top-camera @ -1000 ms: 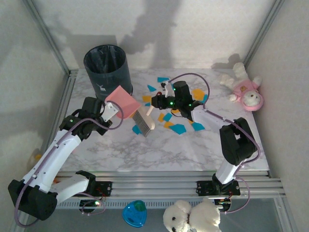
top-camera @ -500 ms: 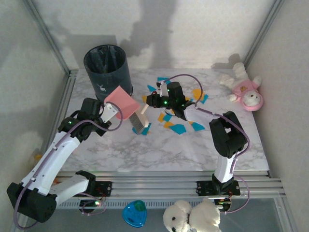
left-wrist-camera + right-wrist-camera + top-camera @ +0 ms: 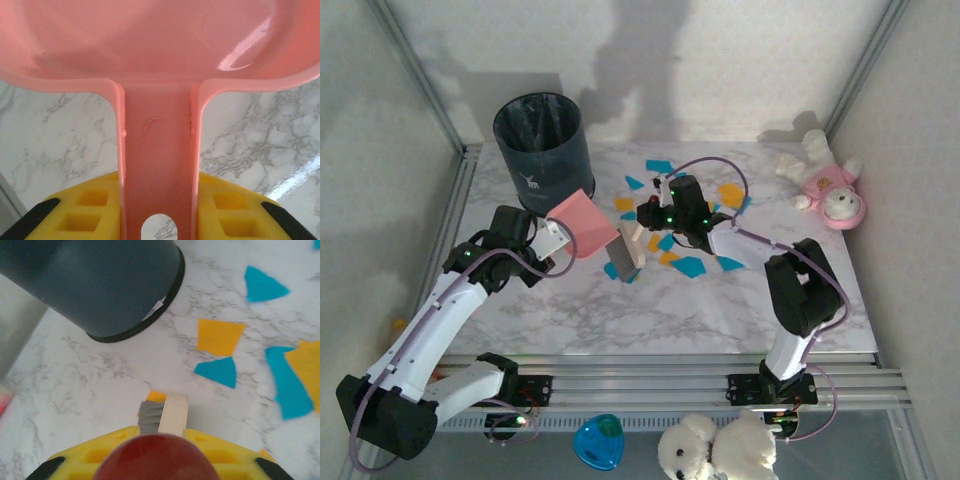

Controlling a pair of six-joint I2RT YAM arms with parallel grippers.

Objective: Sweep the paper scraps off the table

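A: Item one, left gripper (image 3: 159,200). We log it pinched on the flat handle of the pink dustpan (image 3: 585,222), which is glossy moulded plastic, its scoop tilted near the middle of the table (image 3: 720,315).

B: Item two, right gripper (image 3: 160,455). It is clamped on the rounded red-brown handle of the brush (image 3: 628,250), a pale block with grey bristles.

A: Item three, paper scraps (image 3: 688,266). They are flat, angular, teal and orange, strewn from the middle toward the far edge, beside the dark round bin (image 3: 542,140).

B: Handling note, in our judgement: lay the lip flat on the marble and use short, low strokes toward it, so the thin pieces don't slip under.
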